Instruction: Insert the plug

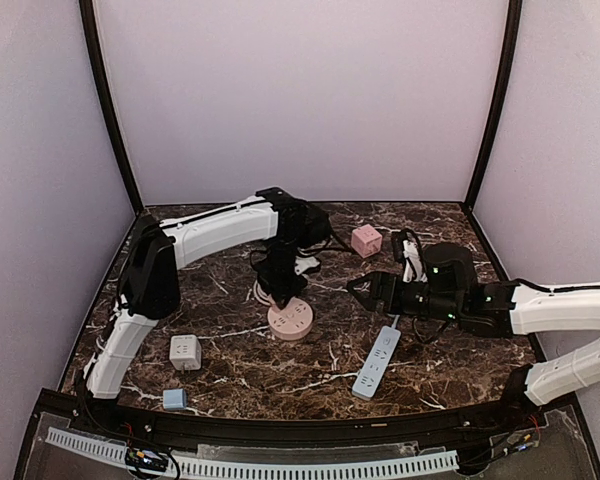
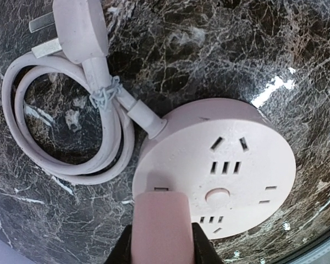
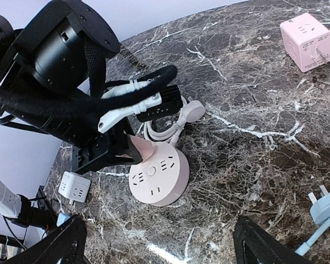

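My left gripper (image 2: 162,247) is shut on a pink plug (image 2: 162,223), its black fingers (image 2: 119,252) pressing on both sides. The plug stands on the far-left rim of a round pink socket disc (image 2: 231,159), just short of one slot; its prongs are hidden. From above, the left gripper (image 1: 280,288) stands straight over the disc (image 1: 292,322). In the right wrist view the plug (image 3: 147,149) rests on the disc (image 3: 158,180). My right gripper (image 1: 364,291) hovers open and empty to the right of the disc, its fingertips (image 3: 258,248) wide apart.
The disc's own cord (image 2: 66,137) and flat-pin plug (image 2: 80,27) lie coiled behind it. A pale blue power strip (image 1: 377,362) lies front right, with a pink cube adapter (image 1: 366,240) at the back. A white cube (image 1: 185,352) and small blue cube (image 1: 174,399) sit front left.
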You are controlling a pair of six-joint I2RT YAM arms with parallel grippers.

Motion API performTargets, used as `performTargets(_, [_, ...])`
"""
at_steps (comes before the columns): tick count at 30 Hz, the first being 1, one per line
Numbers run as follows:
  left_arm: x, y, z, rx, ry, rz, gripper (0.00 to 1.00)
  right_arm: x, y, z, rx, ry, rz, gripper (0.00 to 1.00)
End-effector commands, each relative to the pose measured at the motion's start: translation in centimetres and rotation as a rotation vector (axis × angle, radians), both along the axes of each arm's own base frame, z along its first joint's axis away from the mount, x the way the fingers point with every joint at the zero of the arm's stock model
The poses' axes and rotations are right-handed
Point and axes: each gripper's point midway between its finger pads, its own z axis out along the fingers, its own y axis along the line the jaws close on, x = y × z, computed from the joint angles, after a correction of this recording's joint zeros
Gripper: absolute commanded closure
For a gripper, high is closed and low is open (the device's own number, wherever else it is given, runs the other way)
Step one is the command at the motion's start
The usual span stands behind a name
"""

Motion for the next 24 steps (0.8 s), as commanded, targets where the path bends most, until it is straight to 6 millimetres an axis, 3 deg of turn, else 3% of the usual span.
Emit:
performTargets(1, [-1.0,2.5,-5.0,0.173,0.062,-0.021,0.70,-0.1,0.6,1.1,0.028,-0.032,0.020,0.08])
performTargets(8, [-0.4,0.3,-0.1,-0.001,-0.050,0.043,0.45,-0.2,0.7,1.2,0.035,-0.032,0.028,0.08])
performTargets(12, [-0.5,-0.5,1.8,-0.083,-0.096,0.056,0.28,-0.4,0.6,1.4,0.040,-0.035,0.030,0.08])
performTargets(14, [-0.8,-0.7,2.4,-0.116,-0.120,0.055,0.25,-0.4,0.6,1.6,0.042,-0.038,0.029,0.08])
performTargets(15, [-1.3,-0.5,1.9,-0.109,-0.113,0.050,0.24,-0.5,0.5,1.6,0.042,-0.039,0.029,0.08])
performTargets(18, [-1.4,-1.2,3.2,-0.180,-0.191,0.040,0.25,-0.5,0.4,1.7,0.043,-0.042,0.027,0.08])
performTargets(19, [-1.3,-1.0,2.6,-0.182,-0.212,0.045,0.26,-0.5,0.4,1.7,0.044,-0.042,0.027,0.08])
performTargets(20, [-1.3,-1.1,3.4,-0.206,-0.240,0.045,0.28,-0.5,0.5,1.7,0.044,-0.041,0.028,0.08])
performTargets(21, [-1.3,-0.8,2.6,-0.208,-0.256,0.050,0.30,-0.5,0.5,1.7,0.045,-0.039,0.028,0.08])
performTargets(22, [-1.3,-0.9,3.5,-0.236,-0.280,0.050,0.34,-0.5,0.5,1.7,0.044,-0.040,0.029,0.08])
performTargets(24, [-1.9,-0.4,2.8,-0.250,-0.297,0.037,0.38,-0.5,0.6,1.6,0.043,-0.039,0.030,0.08])
